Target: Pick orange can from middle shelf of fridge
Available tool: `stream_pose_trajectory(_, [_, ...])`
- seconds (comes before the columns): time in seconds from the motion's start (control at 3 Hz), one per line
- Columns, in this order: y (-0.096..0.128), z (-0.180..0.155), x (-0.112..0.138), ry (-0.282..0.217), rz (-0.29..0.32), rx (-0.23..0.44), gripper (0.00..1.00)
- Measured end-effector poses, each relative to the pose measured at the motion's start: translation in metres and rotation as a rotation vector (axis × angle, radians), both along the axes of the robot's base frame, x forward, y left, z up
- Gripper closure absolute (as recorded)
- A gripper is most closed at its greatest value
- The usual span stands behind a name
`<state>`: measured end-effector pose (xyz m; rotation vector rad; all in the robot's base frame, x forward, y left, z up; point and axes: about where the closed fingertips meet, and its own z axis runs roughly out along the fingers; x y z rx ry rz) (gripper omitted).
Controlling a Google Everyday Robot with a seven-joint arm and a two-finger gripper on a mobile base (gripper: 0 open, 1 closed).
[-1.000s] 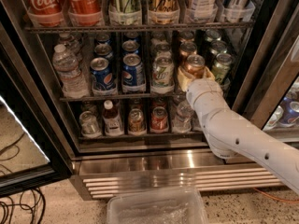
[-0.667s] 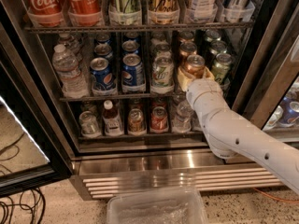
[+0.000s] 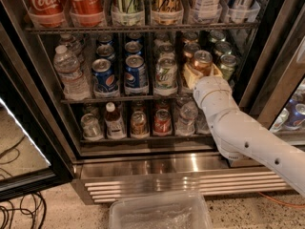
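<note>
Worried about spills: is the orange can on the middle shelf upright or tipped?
Upright: the orange can shows its silver top facing up; the gripper is at its base.

Gripper (image 3: 202,70), extended from 4 o'clock, set around the orange can (image 3: 202,58) on the middle shelf (image 3: 114,99) of the fridge (image 3: 157,165), pale green can (image 3: 166,75) at its 9 o'clock.
</note>
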<state>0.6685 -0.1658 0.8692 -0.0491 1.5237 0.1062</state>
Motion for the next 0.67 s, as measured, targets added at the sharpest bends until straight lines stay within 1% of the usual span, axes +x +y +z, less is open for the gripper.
stream_pose_trajectory(0.33, [-0.0015, 0.0268, -0.0018, -0.053, 0.024, 0.025, 1.00])
stream_pose_trajectory(0.67, [0.0030, 0.0261, -0.0059, -0.030, 0.107, 0.069, 1.00])
